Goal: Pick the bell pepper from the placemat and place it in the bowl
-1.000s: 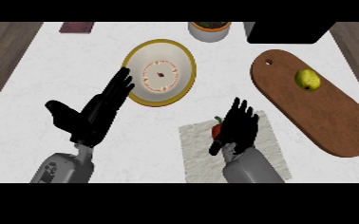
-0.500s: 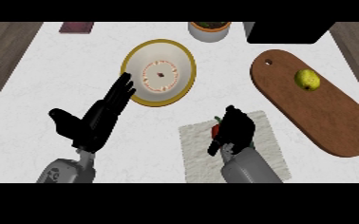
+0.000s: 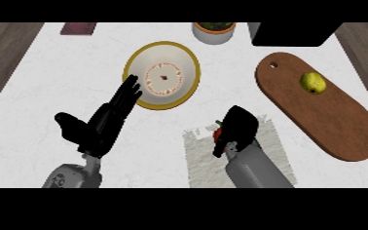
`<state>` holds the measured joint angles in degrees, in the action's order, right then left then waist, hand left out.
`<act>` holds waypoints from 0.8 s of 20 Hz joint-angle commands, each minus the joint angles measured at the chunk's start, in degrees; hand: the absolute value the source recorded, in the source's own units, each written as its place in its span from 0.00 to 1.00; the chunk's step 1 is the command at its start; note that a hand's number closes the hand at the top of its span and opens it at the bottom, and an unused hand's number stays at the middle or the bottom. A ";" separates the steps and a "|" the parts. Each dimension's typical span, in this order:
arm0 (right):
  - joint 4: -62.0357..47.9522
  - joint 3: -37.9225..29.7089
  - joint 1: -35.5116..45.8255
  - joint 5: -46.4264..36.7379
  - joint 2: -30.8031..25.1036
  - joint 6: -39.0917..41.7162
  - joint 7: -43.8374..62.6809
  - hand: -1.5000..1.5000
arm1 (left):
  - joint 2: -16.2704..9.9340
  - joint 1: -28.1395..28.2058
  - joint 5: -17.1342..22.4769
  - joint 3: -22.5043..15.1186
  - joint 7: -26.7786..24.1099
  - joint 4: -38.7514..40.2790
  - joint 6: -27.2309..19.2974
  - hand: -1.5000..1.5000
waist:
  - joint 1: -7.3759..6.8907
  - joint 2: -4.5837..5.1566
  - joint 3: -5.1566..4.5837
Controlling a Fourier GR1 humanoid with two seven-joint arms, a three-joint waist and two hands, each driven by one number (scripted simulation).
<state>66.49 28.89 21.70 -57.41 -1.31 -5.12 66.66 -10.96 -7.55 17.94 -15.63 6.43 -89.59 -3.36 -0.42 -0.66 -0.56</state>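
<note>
— Fingers of right hand [image 3: 237,129] curled over red bell pepper [image 3: 218,133], pinned down on pale placemat [image 3: 269,139]. Only a sliver of pepper showing at hand's left edge.

— Left hand [image 3: 101,124] open, fingers straight, tips just beside yellow-rimmed bowl [image 3: 185,75], holding nothing.

— Off to the right: wooden cutting board [image 3: 287,100] carrying 1 yellow-green fruit [image 3: 312,82]. Up top: potted plant [image 3: 213,31], beside black box [image 3: 295,33].
</note>
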 commanded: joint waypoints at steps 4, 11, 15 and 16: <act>-1.70 3.79 -0.24 -3.80 1.25 -3.39 10.34 1.00 | 0.02 -1.24 1.02 2.70 0.75 0.89 1.88 0.50 | 0.05 0.69 0.55; 3.18 26.45 7.56 6.29 1.18 7.64 -13.11 1.00 | 2.43 -3.98 -0.95 -2.30 1.52 1.75 2.65 0.50 | -7.71 2.29 0.66; 4.68 34.21 15.31 10.40 1.25 6.93 -6.81 1.00 | 2.43 -3.22 -2.05 -1.99 -0.20 3.36 2.44 0.50 | -6.01 1.38 0.55; 4.56 36.71 16.07 10.71 1.26 4.25 -5.76 1.00 | 1.68 -4.82 -0.59 -0.04 0.27 4.08 3.45 0.50 | -5.08 1.34 0.55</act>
<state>70.21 57.85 32.80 -50.13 -0.82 0.53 57.68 -8.96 -11.28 16.81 -16.74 7.16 -86.97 -0.98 -5.77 0.62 -0.20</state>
